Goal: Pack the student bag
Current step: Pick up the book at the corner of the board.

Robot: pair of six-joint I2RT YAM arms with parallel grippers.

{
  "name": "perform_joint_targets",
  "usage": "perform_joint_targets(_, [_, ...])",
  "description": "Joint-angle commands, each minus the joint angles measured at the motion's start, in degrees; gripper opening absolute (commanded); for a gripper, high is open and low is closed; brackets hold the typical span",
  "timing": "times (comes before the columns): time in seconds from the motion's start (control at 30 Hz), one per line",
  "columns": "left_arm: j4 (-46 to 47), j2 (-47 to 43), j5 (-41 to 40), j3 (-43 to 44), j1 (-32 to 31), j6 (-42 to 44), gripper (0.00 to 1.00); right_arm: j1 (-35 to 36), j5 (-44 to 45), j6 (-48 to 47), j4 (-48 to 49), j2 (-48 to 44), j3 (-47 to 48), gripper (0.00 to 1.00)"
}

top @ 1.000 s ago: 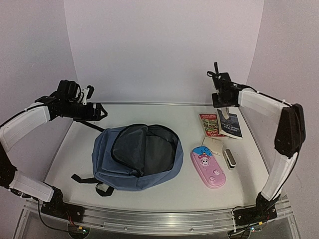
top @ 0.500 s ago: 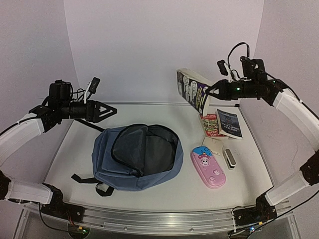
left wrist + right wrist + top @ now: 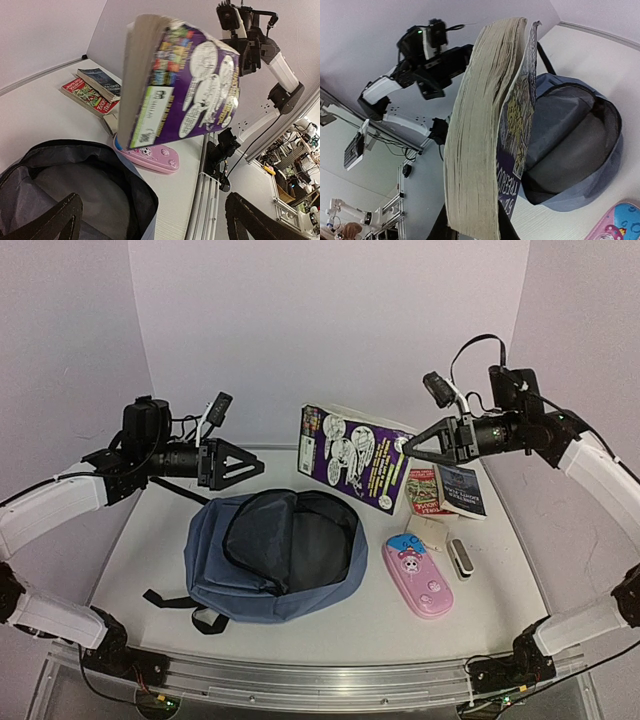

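Observation:
The student bag [image 3: 240,575], slate-blue with black straps, lies flat left of the table's middle, its zip mouth [image 3: 300,535] gaping on dark grey lining. My right gripper [image 3: 408,447] is shut on the edge of a thick purple book [image 3: 352,455], which hangs tilted in the air over the bag's far right side. The right wrist view shows the book's page block [image 3: 480,140] between my fingers [image 3: 439,227], with the bag [image 3: 575,145] beyond. My left gripper [image 3: 256,466] hovers open above the bag's far left rim, holding nothing. Its wrist view shows the book [image 3: 185,85] above the bag [image 3: 75,185].
A pink pencil case [image 3: 418,578] lies right of the bag, with a small beige item [image 3: 404,540] and a black-and-white object [image 3: 460,558] beside it. Two small books, one red [image 3: 424,492] and one dark [image 3: 460,488], lie at the back right. Walls close the back and sides.
My right arm has lifted the purple book from the back right and carried it left, over the bag. My left gripper has moved right toward the bag, still open.

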Motion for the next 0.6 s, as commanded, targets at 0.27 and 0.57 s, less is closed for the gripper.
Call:
perform_joint_targets(0.27, [0.2, 6.3, 13.6, 11.7, -3.2, -4.9, 1.0, 3.6, -14.6, 0.6, 8.8, 0.5, 0.7, 0.0])
perform_joint_targets(0.57, [-4.2, 10.1, 17.0, 15.4, -5.3, -4.3, 0.99, 7.2, -15.2, -0.8, 9.0, 2.6, 1.1, 0.0])
